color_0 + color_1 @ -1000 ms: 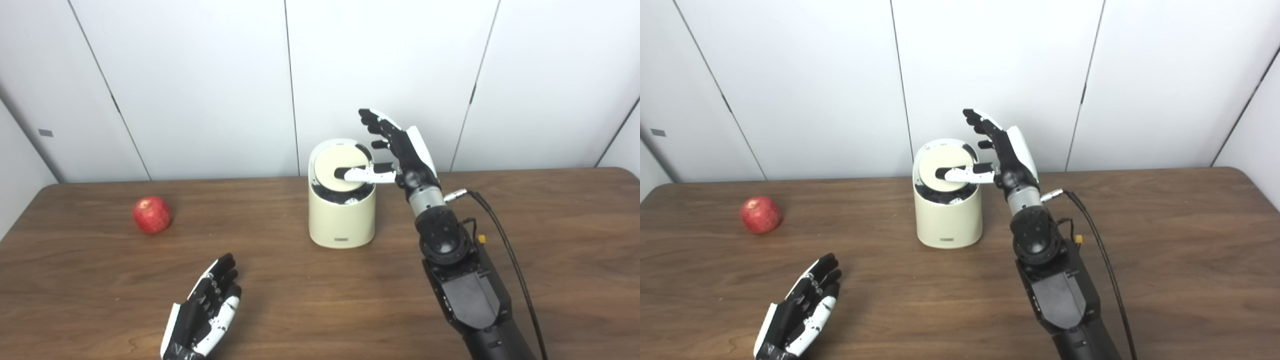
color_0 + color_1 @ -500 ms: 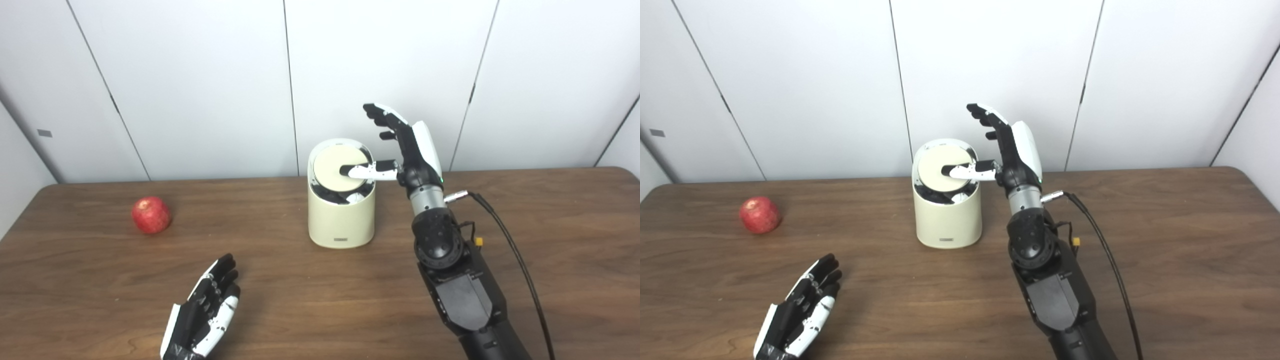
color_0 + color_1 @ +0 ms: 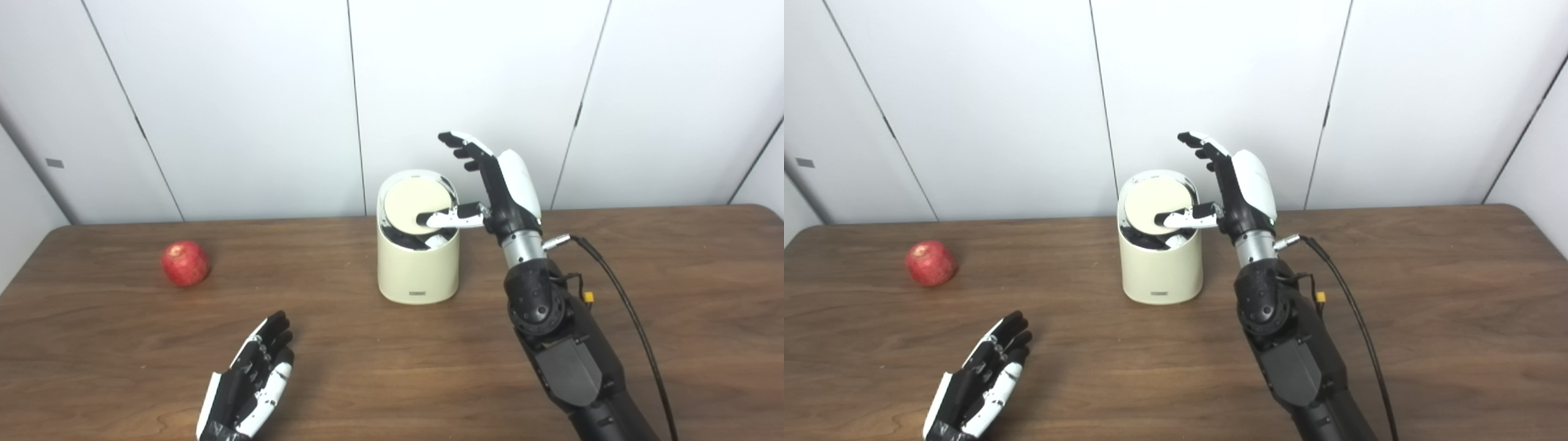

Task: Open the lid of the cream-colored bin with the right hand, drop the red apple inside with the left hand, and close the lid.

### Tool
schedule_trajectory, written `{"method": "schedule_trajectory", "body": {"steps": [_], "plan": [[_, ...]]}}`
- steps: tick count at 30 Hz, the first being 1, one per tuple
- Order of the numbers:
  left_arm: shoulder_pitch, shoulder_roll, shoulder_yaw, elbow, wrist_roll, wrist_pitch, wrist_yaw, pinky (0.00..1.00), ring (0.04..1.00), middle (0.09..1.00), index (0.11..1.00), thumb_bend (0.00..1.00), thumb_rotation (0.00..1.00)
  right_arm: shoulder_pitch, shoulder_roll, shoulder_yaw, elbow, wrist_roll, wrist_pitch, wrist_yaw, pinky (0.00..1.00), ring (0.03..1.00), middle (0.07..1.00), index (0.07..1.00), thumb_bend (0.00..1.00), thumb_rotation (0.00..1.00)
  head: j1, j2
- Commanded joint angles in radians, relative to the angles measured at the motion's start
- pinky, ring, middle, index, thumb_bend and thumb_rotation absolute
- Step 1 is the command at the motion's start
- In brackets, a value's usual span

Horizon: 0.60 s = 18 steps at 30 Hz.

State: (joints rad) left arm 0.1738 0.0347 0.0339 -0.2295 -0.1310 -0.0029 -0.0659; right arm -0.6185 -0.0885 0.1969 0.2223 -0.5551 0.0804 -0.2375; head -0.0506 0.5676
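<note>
Pressing on the round lid (image 3: 417, 204) with its thumb, right hand (image 3: 497, 184) is staying spread, fingers raised beside the cream-colored bin (image 3: 418, 269), gripping nothing. Lid is sitting tilted in the bin mouth, dark gap showing along its front edge; contents can't be made out. Left hand (image 3: 250, 381) is hovering open above the desk (image 3: 674, 288), empty. Red apple (image 3: 185, 263) is sitting on the desk, well left of the bin.

A dark wood-grain surface (image 3: 392, 380) spans the view, its far right corner rounded. Behind it stands a wall (image 3: 245, 92) of plain white panels split by thin dark seams, evenly lit.
</note>
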Motion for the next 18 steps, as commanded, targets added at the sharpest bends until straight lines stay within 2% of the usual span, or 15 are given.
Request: {"method": "schedule_trajectory", "body": {"steps": [1, 11, 18], "plan": [[0.008, 0.007, -0.003, -0.035, -0.007, -0.025, -0.011, 0.92, 0.900, 0.901, 0.896, 0.28, 0.32, -0.056, -0.003, 0.004, -0.018, -0.023, -0.024, -0.013, 0.70, 0.780, 0.805, 0.788, 0.96, 0.10, -0.001, 0.001], [0.009, 0.003, -0.004, -0.038, 0.000, -0.026, -0.006, 0.92, 0.893, 0.894, 0.887, 0.29, 0.33, -0.059, -0.047, 0.063, -0.009, -0.157, -0.044, -0.028, 0.73, 0.803, 0.821, 0.806, 1.00, 0.06, -0.003, 0.006], [0.006, 0.003, -0.006, -0.036, 0.001, -0.025, -0.007, 0.92, 0.894, 0.896, 0.889, 0.30, 0.34, -0.055, -0.076, 0.106, -0.036, -0.236, -0.042, -0.023, 0.82, 0.853, 0.837, 0.814, 0.99, 0.04, -0.006, 0.008]]}}
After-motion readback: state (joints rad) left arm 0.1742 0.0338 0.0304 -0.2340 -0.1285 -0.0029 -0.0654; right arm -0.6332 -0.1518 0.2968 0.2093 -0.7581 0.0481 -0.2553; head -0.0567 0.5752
